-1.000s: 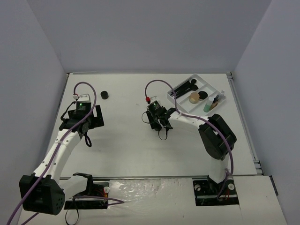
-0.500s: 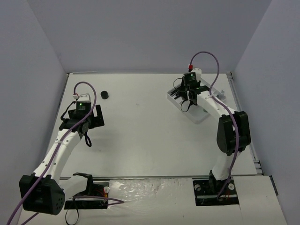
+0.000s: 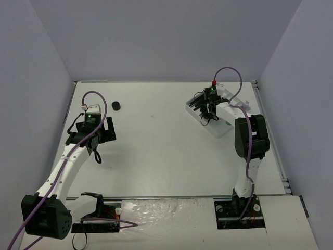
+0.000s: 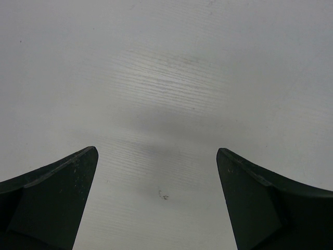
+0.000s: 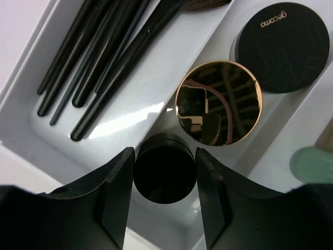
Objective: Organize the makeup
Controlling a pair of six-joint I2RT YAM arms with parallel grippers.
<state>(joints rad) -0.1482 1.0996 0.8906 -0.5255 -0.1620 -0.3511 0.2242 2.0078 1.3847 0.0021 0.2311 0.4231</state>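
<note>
A small black pot (image 5: 165, 174), round, smooth and glossy, sits clamped between the fingers of the right tool (image 5: 164, 160). It is poised low over the middle compartment of the white tray (image 5: 136, 107), at about 2 o'clock on the table (image 4: 166, 62). Most of the sorting looks done. Thin black brushes (image 5: 99, 57) with tapered handles lie bundled in the long compartment at 11 o'clock of the held pot. A gold-lidded jar (image 5: 218, 102), its top mirror-bright, rests at 1 o'clock in the middle compartment, with a larger black pot (image 5: 281, 47), matt and lettered, beyond it. The edge of a pale green bottle (image 5: 312, 164) shows at 3 o'clock past a divider. The tray is hard, shiny plastic with rounded corners. Left to do, by the look of it: set this pot down, then fetch a loose black pot (image 3: 116, 105) lying alone at 10 o'clock on the table. The left tool (image 4: 156, 151) hangs wide open and empty over bare, faintly ribbed table.
</note>
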